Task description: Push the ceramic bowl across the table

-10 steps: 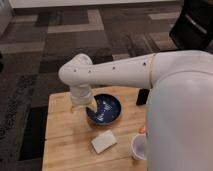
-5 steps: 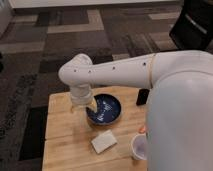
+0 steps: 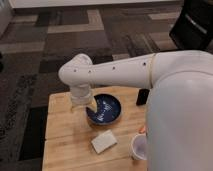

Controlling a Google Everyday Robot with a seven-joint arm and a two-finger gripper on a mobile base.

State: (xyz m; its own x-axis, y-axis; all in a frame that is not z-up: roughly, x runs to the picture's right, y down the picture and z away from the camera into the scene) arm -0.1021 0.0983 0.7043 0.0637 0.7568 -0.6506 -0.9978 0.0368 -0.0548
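The ceramic bowl (image 3: 104,109) is dark blue with whitish streaks and sits near the middle of the wooden table (image 3: 65,132). My white arm reaches in from the right and bends down at its wrist over the table's left part. The gripper (image 3: 90,107) hangs below the wrist well above the bowl's left rim. The wrist hides most of the gripper.
A pale rectangular sponge-like block (image 3: 104,141) lies in front of the bowl. A small white cup (image 3: 139,146) stands at the front right beside my arm. A dark flat object (image 3: 143,96) lies at the right, behind the bowl. Patterned carpet surrounds the table.
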